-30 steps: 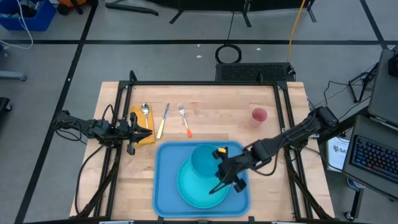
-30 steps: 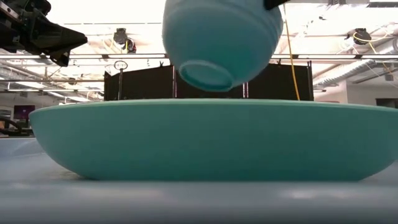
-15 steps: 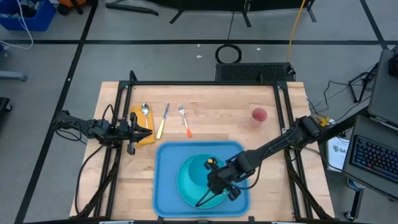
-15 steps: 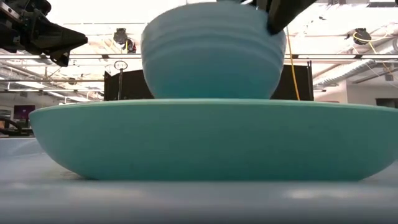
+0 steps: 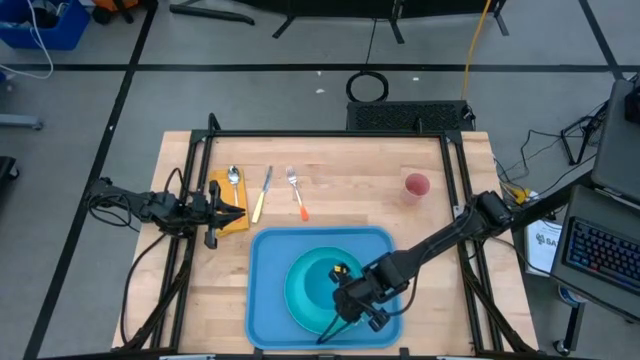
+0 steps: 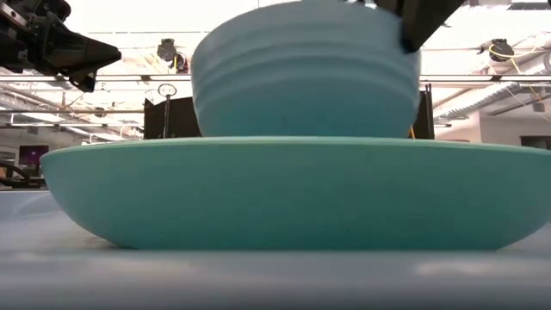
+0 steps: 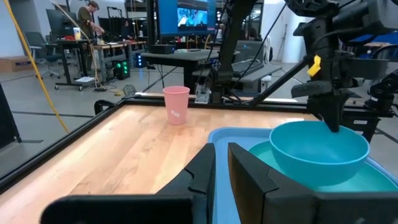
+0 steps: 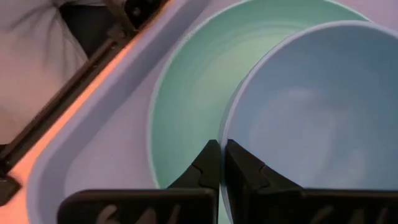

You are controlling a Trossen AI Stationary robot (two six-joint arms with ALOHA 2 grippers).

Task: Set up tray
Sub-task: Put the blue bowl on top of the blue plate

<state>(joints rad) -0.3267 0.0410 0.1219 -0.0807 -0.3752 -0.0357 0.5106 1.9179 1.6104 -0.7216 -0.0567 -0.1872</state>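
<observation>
The light-blue tray (image 5: 268, 300) lies at the table's near middle. A round turquoise plate (image 5: 300, 300) lies in it. A blue bowl (image 5: 320, 270) stands upright in the plate; in the low view the plate's rim (image 6: 293, 151) hides the bowl's (image 6: 301, 77) base. My right gripper (image 5: 342, 286) (image 8: 221, 155) is shut on the bowl's rim. At the table's left edge my left gripper (image 5: 236, 214) (image 7: 221, 165) points level toward the tray, fingers nearly together with nothing between them. My right gripper pinches the bowl's rim (image 8: 229, 118) on its near right side, one finger inside the bowl and one outside. The fingers (image 7: 333, 115) slant down from the table's right. The bowl sits upright, low in the plate (image 8: 186, 87).
Along the far left of the table lie a spoon (image 5: 233, 176) on a yellow pad (image 5: 226, 192), a yellow-handled knife (image 5: 263, 192) and an orange-handled fork (image 5: 296, 192). A pink cup (image 5: 417, 185) stands at the far right. A black frame (image 5: 330, 133) borders the table.
My right gripper has gone down and toward the table's near edge and left, staying shut on the bowl. The bowl, a second ago tilted and lifted above the plate's far side, now stands upright, down in the plate.
</observation>
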